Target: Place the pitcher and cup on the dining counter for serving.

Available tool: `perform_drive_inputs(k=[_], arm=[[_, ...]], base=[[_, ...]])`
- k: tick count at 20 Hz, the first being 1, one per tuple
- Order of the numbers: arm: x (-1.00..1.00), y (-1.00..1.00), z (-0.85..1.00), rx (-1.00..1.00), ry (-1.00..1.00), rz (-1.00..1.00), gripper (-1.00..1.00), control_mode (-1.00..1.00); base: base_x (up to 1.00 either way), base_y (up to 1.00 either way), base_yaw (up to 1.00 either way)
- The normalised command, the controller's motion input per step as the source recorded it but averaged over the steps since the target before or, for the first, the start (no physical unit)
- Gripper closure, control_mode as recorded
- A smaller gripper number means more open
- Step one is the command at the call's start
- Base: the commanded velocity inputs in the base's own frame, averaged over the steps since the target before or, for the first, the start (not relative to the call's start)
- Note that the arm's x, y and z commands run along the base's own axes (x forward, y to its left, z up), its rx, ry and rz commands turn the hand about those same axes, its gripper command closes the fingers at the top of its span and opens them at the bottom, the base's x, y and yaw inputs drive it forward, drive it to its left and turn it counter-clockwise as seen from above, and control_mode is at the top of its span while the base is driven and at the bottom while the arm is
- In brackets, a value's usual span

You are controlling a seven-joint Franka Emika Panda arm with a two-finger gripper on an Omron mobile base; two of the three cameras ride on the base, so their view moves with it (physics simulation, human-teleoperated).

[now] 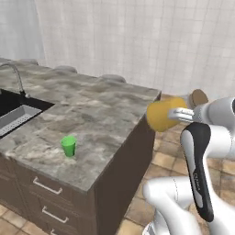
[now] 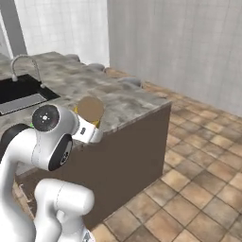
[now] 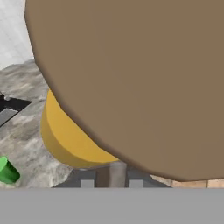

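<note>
The long grey-brown marbled stone counter (image 1: 101, 110) on dark wooden cabinets carries a small bright green tumbler (image 1: 69, 146) near its front edge.

arm (image 1: 215, 151): glossy white rounded links | dark charcoal joint band with faint lettering | round grey end cap (image 2: 46, 118), screws around dark centre

Black sink basin (image 1: 16, 112) set into the stone top at the left, curved metal faucet (image 1: 17, 75) behind it, white tiled wall (image 1: 137, 41), tan tiled floor (image 2: 198, 179), silver drawer handles (image 1: 47, 186) on dark cabinet fronts
</note>
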Motion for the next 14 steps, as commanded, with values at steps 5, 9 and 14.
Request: perform_drive_inputs(k=[5, 9, 14], arm=[[0.0, 0.0, 0.0, 0.0, 0.0, 0.0, 1.0, 1.0], [0.0, 0.0, 0.0, 0.0, 0.0, 0.0, 1.0, 1.0], [0.0, 0.0, 0.0, 0.0, 0.0, 0.0, 1.0, 1.0]], base=[[1.0, -0.99, 0.46], [1.0, -0.99, 0.47], [0.94, -0.97, 0.51]])
